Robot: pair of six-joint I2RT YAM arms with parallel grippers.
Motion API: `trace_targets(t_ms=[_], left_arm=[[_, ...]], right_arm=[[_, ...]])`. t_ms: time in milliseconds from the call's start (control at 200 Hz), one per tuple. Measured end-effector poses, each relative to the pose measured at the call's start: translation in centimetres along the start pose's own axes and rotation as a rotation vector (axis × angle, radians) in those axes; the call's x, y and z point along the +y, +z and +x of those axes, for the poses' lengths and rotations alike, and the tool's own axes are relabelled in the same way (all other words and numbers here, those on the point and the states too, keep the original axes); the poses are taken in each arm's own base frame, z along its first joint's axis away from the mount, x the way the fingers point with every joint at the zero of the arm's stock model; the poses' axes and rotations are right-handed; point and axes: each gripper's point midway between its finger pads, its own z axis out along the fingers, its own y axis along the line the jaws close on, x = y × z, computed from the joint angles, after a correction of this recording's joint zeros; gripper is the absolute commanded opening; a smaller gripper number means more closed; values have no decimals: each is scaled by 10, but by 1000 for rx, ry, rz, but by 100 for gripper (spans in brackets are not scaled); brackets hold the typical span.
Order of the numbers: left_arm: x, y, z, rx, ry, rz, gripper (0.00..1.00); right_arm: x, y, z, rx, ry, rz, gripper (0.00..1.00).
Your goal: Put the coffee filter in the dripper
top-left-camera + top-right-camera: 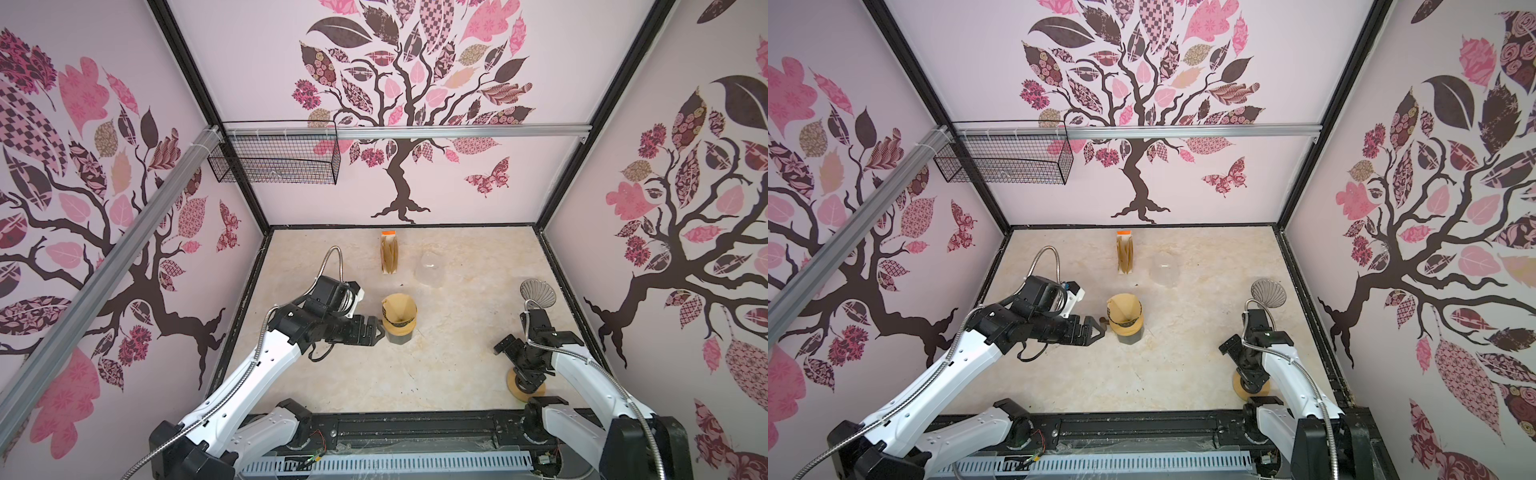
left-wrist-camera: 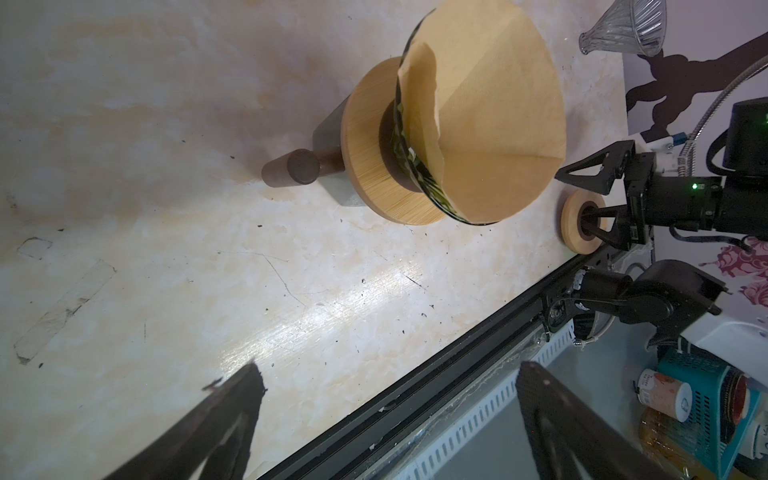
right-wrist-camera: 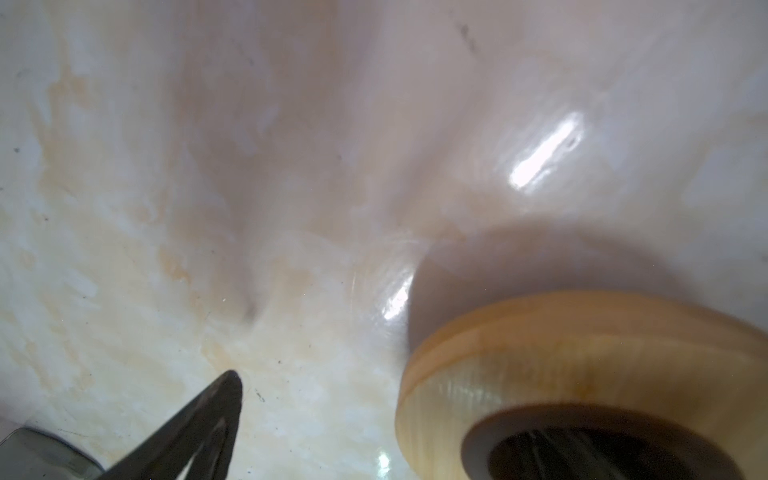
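The brown paper coffee filter [image 1: 400, 309] [image 1: 1124, 309] [image 2: 490, 124] sits opened as a cone inside the dripper [image 1: 399, 328] [image 2: 370, 145]. The dripper is dark with a wooden collar and a side handle [image 2: 291, 166], and it stands on a greyish glass cup mid-table. My left gripper [image 1: 379, 330] [image 1: 1101, 330] [image 2: 388, 374] is open just left of the dripper beside its handle, with nothing between its fingers. My right gripper [image 1: 524, 380] [image 1: 1252, 380] [image 3: 395, 415] is open at the front right. It points down over a wooden ring [image 1: 525, 388] [image 3: 582, 353], with one finger in the ring's hole.
A holder of spare brown filters [image 1: 390, 253] stands at the back middle, with a clear glass dome [image 1: 430, 270] next to it. A ribbed glass funnel [image 1: 538, 293] lies by the right wall. A wire basket [image 1: 274, 160] hangs on the back wall. A black rail [image 1: 415, 428] borders the front.
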Motion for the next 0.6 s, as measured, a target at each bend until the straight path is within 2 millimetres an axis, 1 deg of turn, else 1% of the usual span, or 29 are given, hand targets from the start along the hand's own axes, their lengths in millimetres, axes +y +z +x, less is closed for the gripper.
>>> trace_targets(t_ms=[200,400,435,600], left_arm=[[0,0,0,0,-1,0,98],[1,2,0,-3,1,1,98],[0,2,-1,-5,1,2,98],[1,3,0,-5,2,2,98]], right_arm=[[6,2,4,-11,-51,11,100],[30,6,11,6,-118,5,100],[39,7,11,9,-125,-12,100],[104,3,10,-3,-201,-158,100]])
